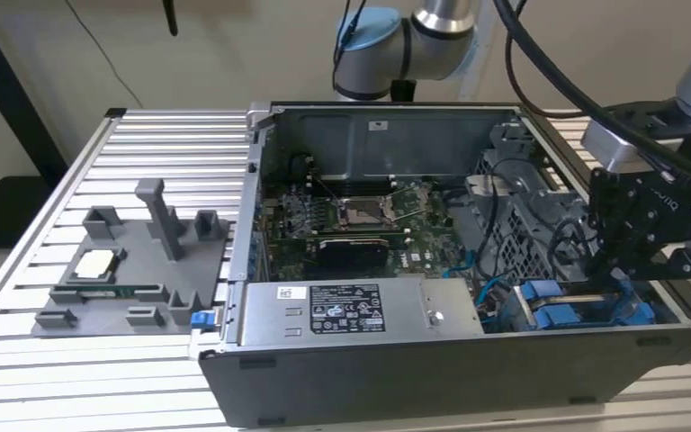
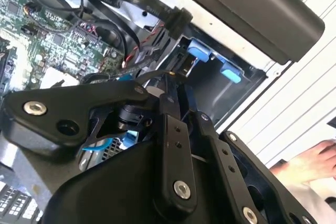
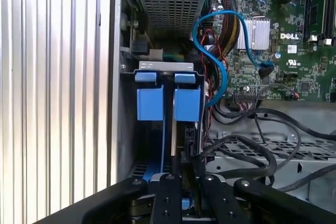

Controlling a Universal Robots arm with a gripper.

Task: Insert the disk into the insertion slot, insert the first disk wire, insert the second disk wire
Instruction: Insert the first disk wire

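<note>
the silver-grey hard drive in its bright blue plastic carrier [image 3: 187, 103] stands on edge, seated in the grey perforated metal drive bay [image 3: 165, 66]. i see my tool [image 3: 187, 167] drawn narrow, pinching a black wire plug [image 3: 190, 144] just beside the blue carrier.

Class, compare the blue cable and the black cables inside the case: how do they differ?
The blue cable is single and thin; the black cables are several and thicker. The blue cable arcs over the motherboard; the black cables lie over the metal cage. Both are loosely routed.
</note>
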